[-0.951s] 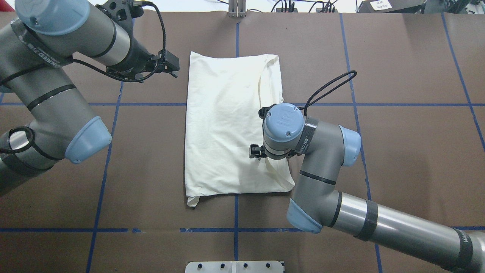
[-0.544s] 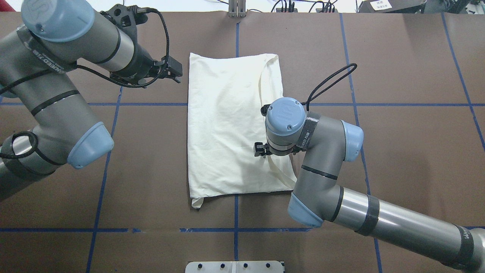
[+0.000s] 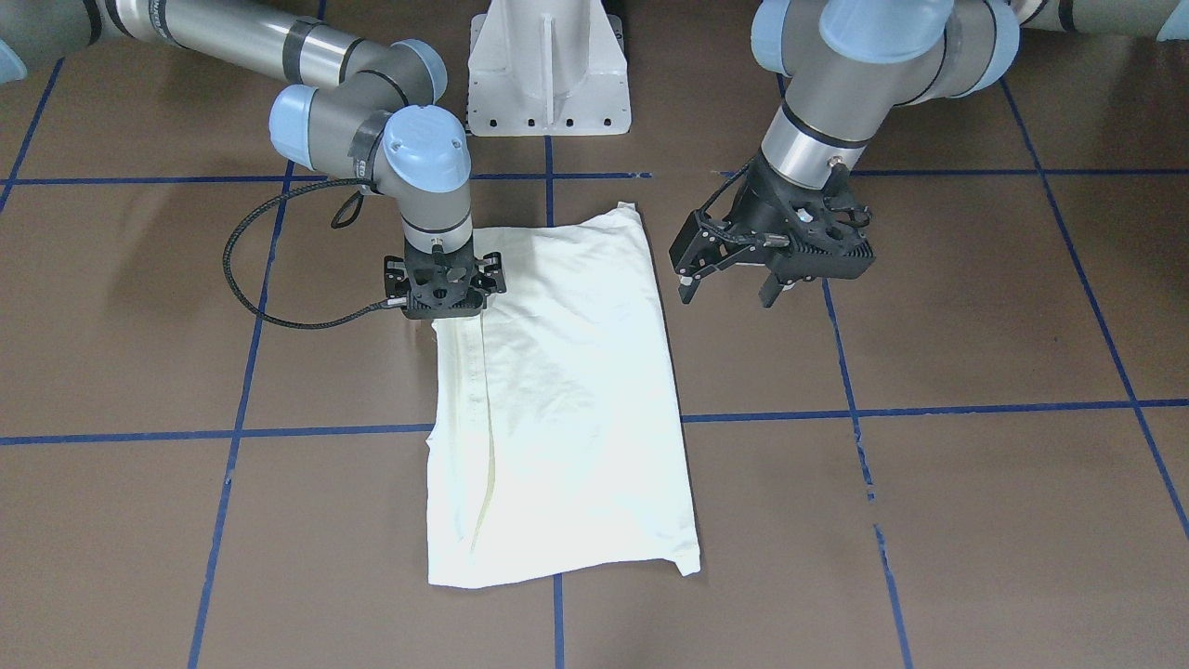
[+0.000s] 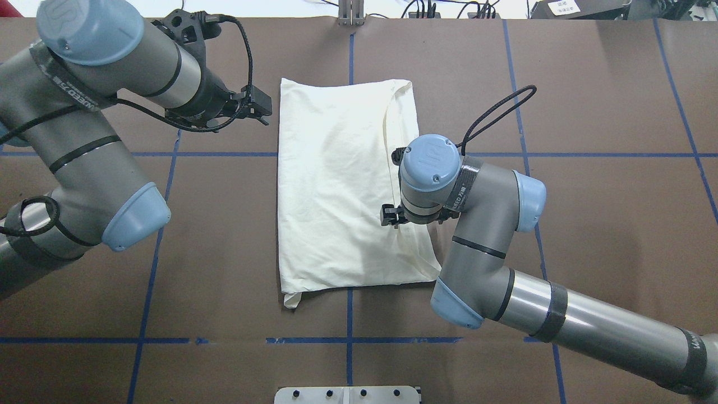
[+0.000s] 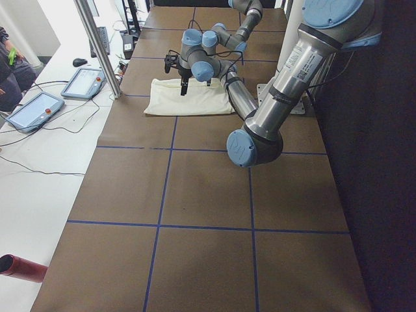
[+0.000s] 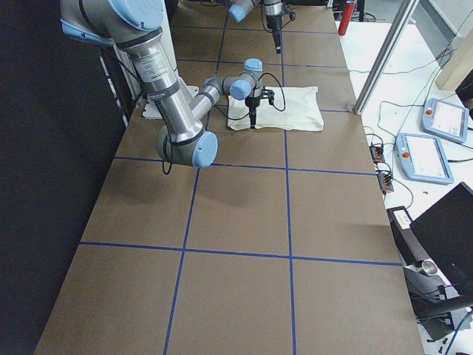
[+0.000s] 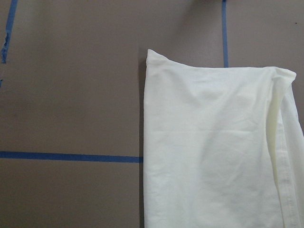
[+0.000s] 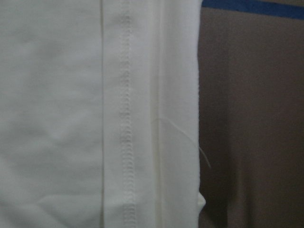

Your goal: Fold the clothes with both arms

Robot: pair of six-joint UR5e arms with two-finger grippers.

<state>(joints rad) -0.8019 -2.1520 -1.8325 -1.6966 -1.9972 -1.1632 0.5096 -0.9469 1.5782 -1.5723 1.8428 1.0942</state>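
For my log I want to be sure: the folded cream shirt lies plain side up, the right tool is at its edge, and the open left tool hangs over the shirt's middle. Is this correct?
Not quite. The exterior front-facing view shows the open left tool hanging over the bare table beside the folded cream shirt, not over its middle. The rest is right.

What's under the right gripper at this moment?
Under the right gripper lies the stitched side edge of the folded shirt, flat on the brown table. The gripper's jaws are wide open, not gripping the cloth.
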